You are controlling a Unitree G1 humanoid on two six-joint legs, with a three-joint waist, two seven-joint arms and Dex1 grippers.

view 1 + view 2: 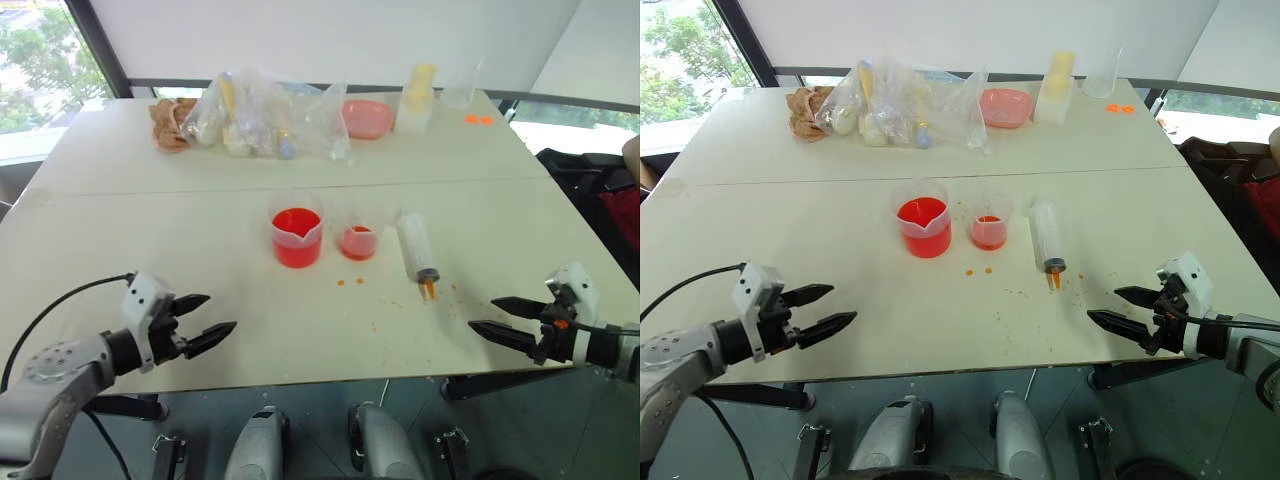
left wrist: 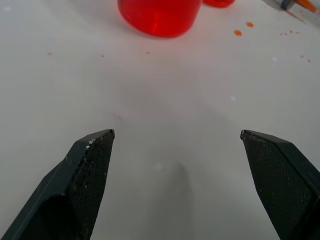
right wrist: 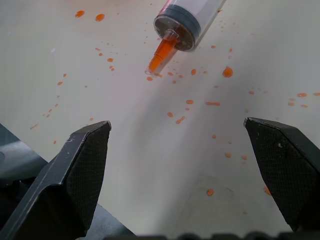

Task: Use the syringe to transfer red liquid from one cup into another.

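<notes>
Right wrist view: clear syringe (image 3: 186, 25) lying flat, orange tip; left claw (image 1: 200, 320) and right claw (image 1: 500, 318) spread, empty.

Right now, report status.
Both grippers, left and right, open, empty. Syringe flat beside small cup, untouched. Path clear.

Left wrist cam: my left gripper (image 2: 176, 135) is spread wide over bare white table (image 2: 165, 100), nothing between the fingers (image 2: 87, 170). Ahead I see the beaker (image 2: 159, 17) base with red liquid (image 2: 150, 12), plus scattered orange droplets (image 2: 237, 33) and the syringe (image 2: 300, 4) tip.
</notes>
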